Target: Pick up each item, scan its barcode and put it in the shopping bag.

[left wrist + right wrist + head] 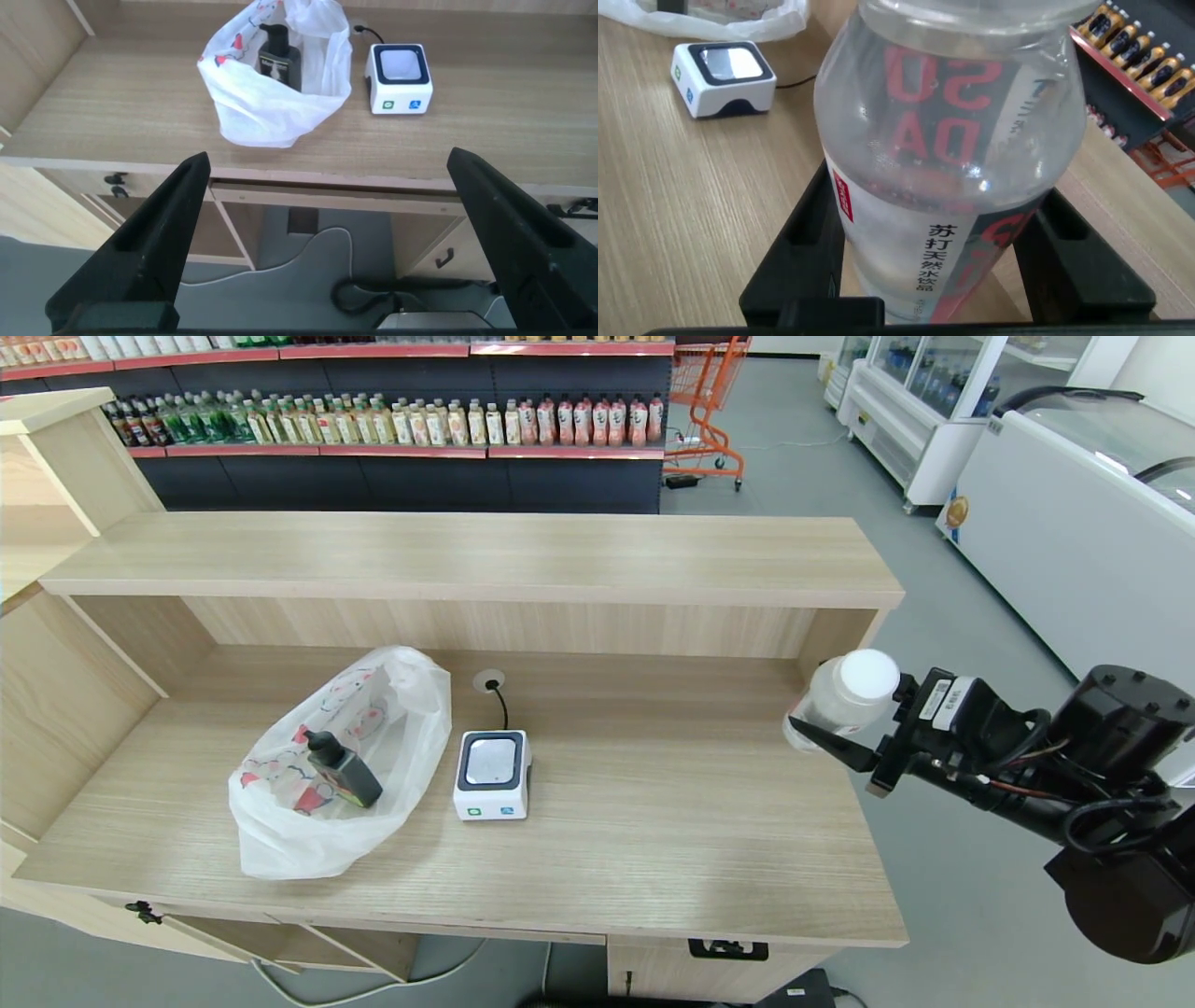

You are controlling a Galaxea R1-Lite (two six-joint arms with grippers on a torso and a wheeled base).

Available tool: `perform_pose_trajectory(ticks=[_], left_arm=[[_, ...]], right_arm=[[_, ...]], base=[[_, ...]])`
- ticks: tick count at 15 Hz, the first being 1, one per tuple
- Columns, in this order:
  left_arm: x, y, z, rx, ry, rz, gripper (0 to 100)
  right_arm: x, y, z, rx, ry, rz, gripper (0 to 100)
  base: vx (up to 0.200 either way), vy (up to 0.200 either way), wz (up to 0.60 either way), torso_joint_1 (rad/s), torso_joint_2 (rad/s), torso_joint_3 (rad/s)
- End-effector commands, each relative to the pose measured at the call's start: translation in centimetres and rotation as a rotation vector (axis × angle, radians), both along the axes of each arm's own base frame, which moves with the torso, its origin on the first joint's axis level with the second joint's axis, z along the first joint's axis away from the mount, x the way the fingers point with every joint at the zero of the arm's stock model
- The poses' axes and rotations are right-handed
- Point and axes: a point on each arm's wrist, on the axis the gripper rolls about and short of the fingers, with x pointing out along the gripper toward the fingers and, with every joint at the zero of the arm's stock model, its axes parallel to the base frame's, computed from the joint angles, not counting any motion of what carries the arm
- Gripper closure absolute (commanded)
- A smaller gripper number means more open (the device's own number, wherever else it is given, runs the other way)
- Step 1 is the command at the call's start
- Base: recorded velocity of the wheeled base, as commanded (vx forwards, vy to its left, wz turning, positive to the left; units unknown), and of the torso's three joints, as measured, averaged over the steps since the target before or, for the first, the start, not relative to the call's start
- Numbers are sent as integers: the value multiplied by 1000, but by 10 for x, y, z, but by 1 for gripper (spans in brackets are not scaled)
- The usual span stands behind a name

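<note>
Shopping bag (pixel 280 845) is lying left on the counter (pixel 653 803), holding one black bottle (pixel 344 770); one scanner (pixel 492 773) is sitting just right of it. Right gripper (pixel 822 733) is clamping one clear bottle (pixel 851 689) over the counter's right end, while left gripper (pixel 327 168) is hanging spread wide and empty off the near edge.

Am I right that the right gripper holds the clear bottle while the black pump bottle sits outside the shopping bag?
Not quite: the head view shows the black pump bottle inside the shopping bag; the right gripper does hold the clear bottle.
</note>
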Motion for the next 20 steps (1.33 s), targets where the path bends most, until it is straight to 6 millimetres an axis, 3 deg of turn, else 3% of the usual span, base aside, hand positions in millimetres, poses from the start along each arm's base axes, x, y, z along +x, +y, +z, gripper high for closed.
perform_pose_trajectory(ticks=[1, 7, 12, 16, 20], left_arm=[[0, 0, 0, 0, 0, 0, 0], [0, 0, 0, 1, 0, 0, 0], [0, 0, 0, 1, 0, 0, 0], [0, 0, 0, 3, 0, 0, 0], [0, 0, 0, 6, 0, 1, 0]], right_arm=[[1, 0, -2, -2, 4, 4, 100], [1, 6, -3, -1, 9, 24, 100], [0, 11, -2, 6, 14, 52, 100], [12, 15, 1, 10, -11, 85, 100], [43, 29, -1, 32, -27, 152, 100]], base=[[0, 0, 0, 0, 0, 0], [0, 0, 0, 0, 0, 0], [0, 200, 0, 2, 1, 0], [0, 200, 0, -1, 8, 1], [0, 200, 0, 5, 2, 5]])
